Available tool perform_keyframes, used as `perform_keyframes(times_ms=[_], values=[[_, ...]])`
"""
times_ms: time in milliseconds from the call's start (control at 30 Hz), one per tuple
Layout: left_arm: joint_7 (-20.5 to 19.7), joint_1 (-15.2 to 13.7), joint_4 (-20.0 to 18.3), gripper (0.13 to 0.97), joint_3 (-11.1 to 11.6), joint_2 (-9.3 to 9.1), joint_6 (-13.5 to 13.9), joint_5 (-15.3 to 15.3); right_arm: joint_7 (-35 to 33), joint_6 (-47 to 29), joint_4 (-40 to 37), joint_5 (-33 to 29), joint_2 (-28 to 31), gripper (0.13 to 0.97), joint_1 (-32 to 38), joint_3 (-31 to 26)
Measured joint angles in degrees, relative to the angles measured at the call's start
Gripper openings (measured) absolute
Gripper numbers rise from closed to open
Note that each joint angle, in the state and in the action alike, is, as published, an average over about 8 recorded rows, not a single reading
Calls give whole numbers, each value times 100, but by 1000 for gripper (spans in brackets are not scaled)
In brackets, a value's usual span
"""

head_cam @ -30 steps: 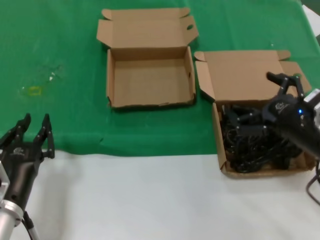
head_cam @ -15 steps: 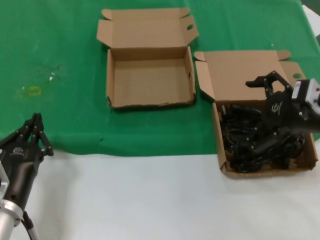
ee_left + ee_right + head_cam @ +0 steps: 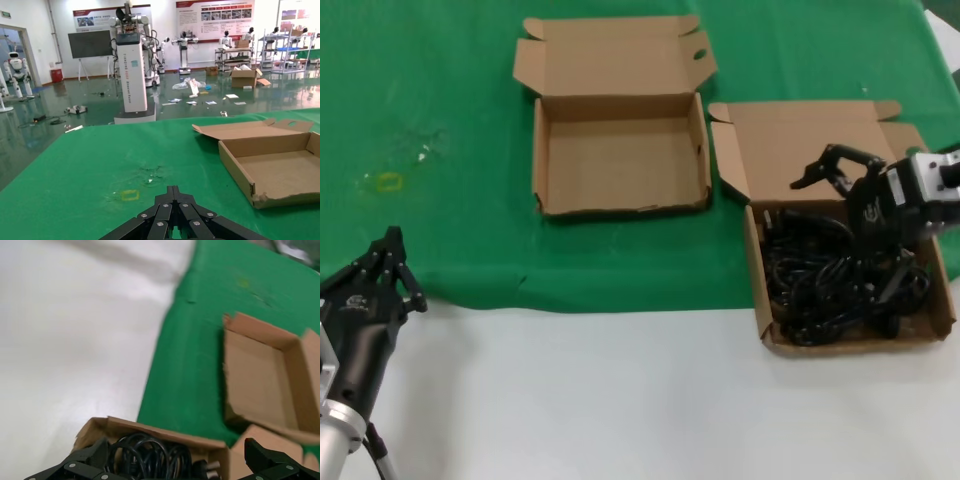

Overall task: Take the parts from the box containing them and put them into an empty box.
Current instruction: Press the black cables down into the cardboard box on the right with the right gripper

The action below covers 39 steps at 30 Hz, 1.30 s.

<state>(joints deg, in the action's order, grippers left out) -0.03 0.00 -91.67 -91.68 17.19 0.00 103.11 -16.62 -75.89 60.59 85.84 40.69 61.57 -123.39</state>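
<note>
The box containing the parts (image 3: 761, 300) sits at the right with its lid folded back. Tangled black power cords (image 3: 820, 290) fill it. My right gripper (image 3: 830, 170) hovers open over the box's far side, above the cords, holding nothing. In the right wrist view the cords (image 3: 145, 455) and box wall (image 3: 150, 432) lie between its spread fingers (image 3: 85, 460). The empty box (image 3: 620, 208) stands open at the back centre and also shows in the right wrist view (image 3: 260, 385) and left wrist view (image 3: 280, 170). My left gripper (image 3: 385, 255) is shut and idle at the front left, its tips (image 3: 173, 192) over the green cloth.
A green cloth (image 3: 440, 230) covers the far half of the table, and bare white table (image 3: 620, 400) lies in front. A small yellow mark (image 3: 388, 181) is on the cloth at the left. The two boxes stand close together.
My right gripper has swung left and down over the cord box, fingers spread. My left gripper has gone from open to shut and stayed in place.
</note>
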Motion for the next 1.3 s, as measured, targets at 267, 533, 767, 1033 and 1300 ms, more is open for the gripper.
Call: perform_keyframes(times_ms=[267,533,767,1033,1300], values=[[0,0,0,144,0,0,0,0,-927,-548,-562,-215,-404,966,562,-288],[0,0,0,144,0,0,0,0,-1629,-715,-1263,-486,-657,966,848,-499],[0,0,0,144,0,0,0,0,-2417,-603,-2400,-718,-1003,966,1175,-617],[0,0,0,144,0,0,0,0,-3073,-479,-3525,-915,-1391,966,1522,-685],[0,0,0,144,0,0,0,0,-3522,-355,-4384,-1038,-1719,966,1798,-682]])
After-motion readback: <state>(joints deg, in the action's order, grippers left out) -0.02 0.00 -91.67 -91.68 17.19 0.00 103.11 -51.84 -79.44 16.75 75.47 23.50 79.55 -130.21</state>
